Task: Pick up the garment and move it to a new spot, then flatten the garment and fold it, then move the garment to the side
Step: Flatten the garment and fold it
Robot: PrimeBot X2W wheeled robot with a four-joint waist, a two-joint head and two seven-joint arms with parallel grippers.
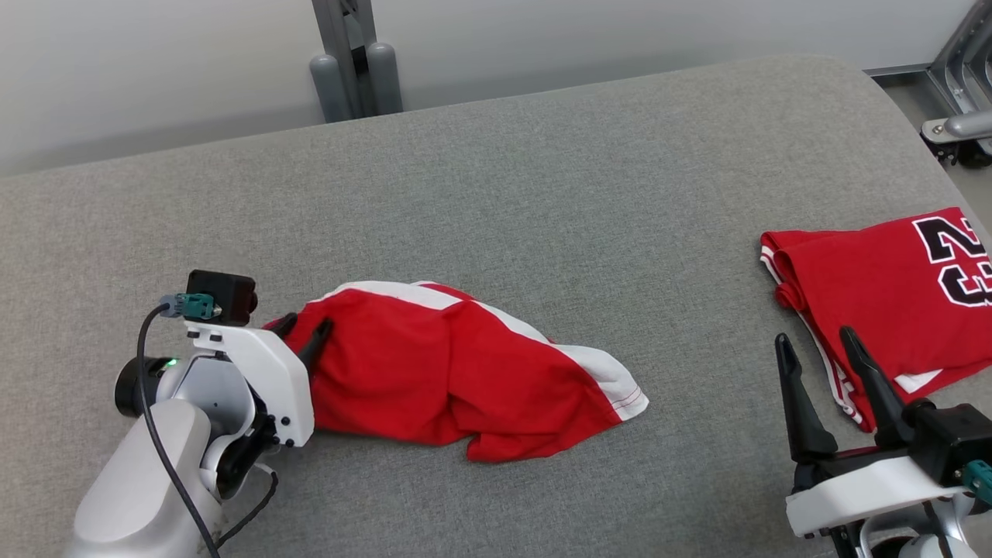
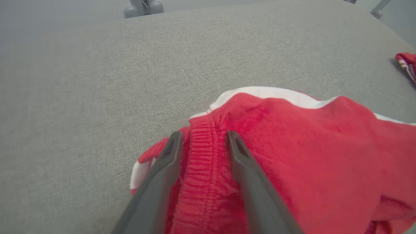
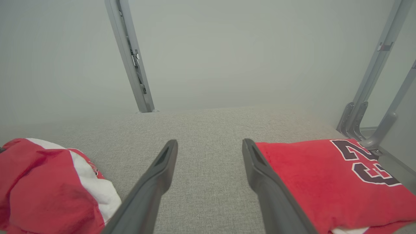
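The garment, a pair of red shorts (image 1: 465, 372) with white side stripes, lies crumpled on the grey padded table (image 1: 542, 170), left of centre. My left gripper (image 1: 304, 325) is at the shorts' left end. In the left wrist view the left gripper (image 2: 203, 136) stands open, its two fingers resting on the fabric either side of the ribbed waistband (image 2: 201, 162). My right gripper (image 1: 815, 339) is open and holds nothing at the lower right, well away from the shorts (image 3: 42, 182), and its right finger overlaps the edge of a folded jersey.
A folded red jersey (image 1: 876, 287) with a black number lies at the table's right edge, beside the right gripper (image 3: 209, 143). Grey metal posts (image 1: 356, 62) stand behind the table and a metal frame (image 1: 961, 116) at the far right.
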